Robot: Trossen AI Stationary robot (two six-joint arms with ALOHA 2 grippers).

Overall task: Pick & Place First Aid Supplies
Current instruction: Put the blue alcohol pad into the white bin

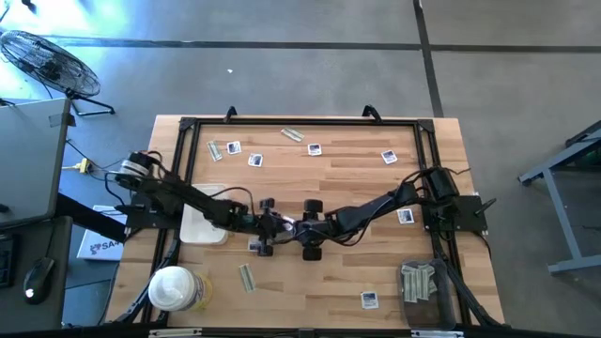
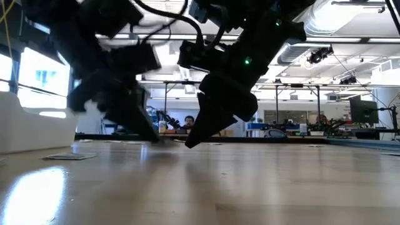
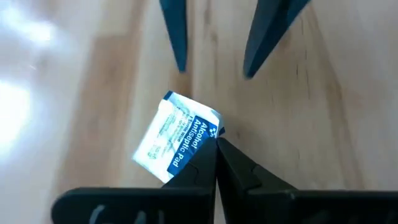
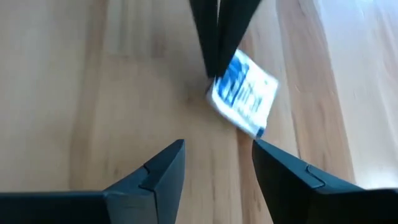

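Observation:
My left gripper (image 3: 216, 163) is shut on a square white packet with blue print, "Alcohol Antiseptic Pad" (image 3: 176, 138), at the table's middle (image 1: 288, 225). My right gripper (image 4: 217, 163) is open and faces it tip to tip from the right, a short way off; its two fingers (image 3: 177, 37) stand beyond the packet without touching it. The right wrist view shows the same packet (image 4: 245, 93) under the left fingers (image 4: 214, 43). More square packets (image 1: 314, 148) and pale strips (image 1: 246, 277) lie flat around the table. My left gripper pinches the packet by one side edge near a corner (image 3: 208, 144) between its two fingers. The rest of the packet sticks out sideways past the fingertips, tilted. I cannot tell whether its lower edge touches the wood.
A white tray (image 1: 191, 230) lies left of the grippers, and a round white-lidded tub (image 1: 174, 286) stands near the front left. A dark tray with strips (image 1: 423, 282) sits at the front right. A black frame (image 1: 300, 121) runs along the table's edges.

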